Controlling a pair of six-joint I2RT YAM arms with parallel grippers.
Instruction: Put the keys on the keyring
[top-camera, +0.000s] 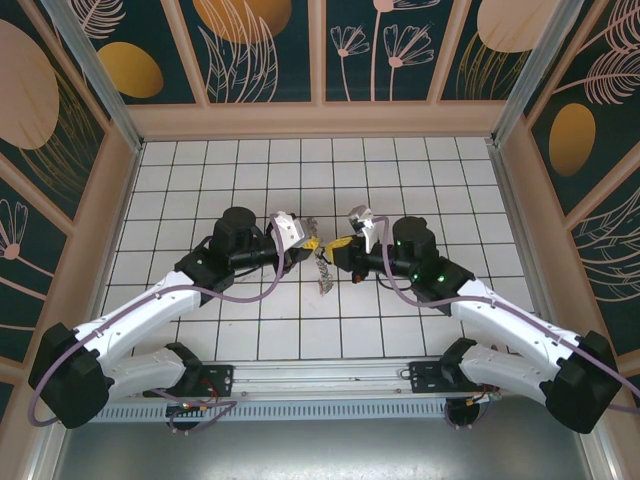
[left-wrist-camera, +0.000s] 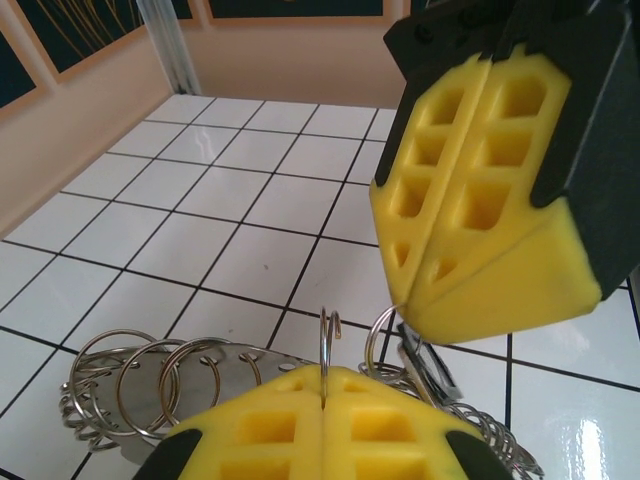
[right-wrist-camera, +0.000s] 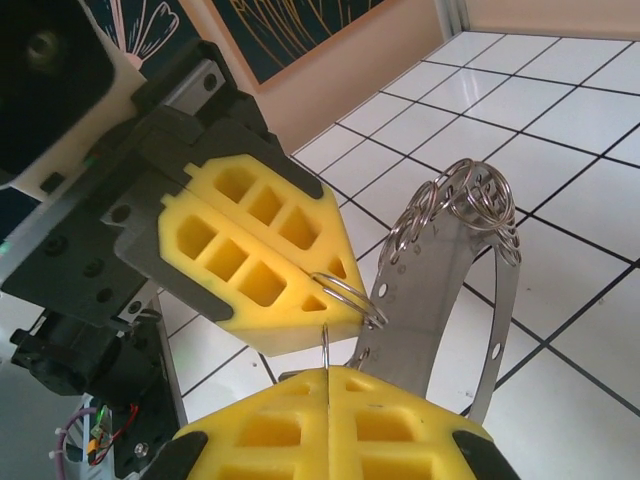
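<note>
The keyring (right-wrist-camera: 440, 300) is a flat perforated metal band bent into an oval loop, strung with several small split rings (right-wrist-camera: 470, 195). It hangs between both grippers (top-camera: 322, 268). My left gripper (left-wrist-camera: 325, 375) is shut on one upright split ring (left-wrist-camera: 328, 340). My right gripper (right-wrist-camera: 328, 375) is shut on another thin ring (right-wrist-camera: 326, 348). The two pairs of yellow pads nearly touch tip to tip. A dark-edged flat piece (left-wrist-camera: 425, 365), perhaps a key head, hangs under the right gripper (left-wrist-camera: 428, 295). A tiny red spot (top-camera: 357, 278) lies on the tiles, too small to identify.
White tiled floor (top-camera: 400, 170) with dark grout lines, ringed by tan walls with patterned panels (top-camera: 250, 40). Purple cables (top-camera: 240, 296) loop along both arms. The arm bases sit on a rail (top-camera: 320, 385) at the near edge.
</note>
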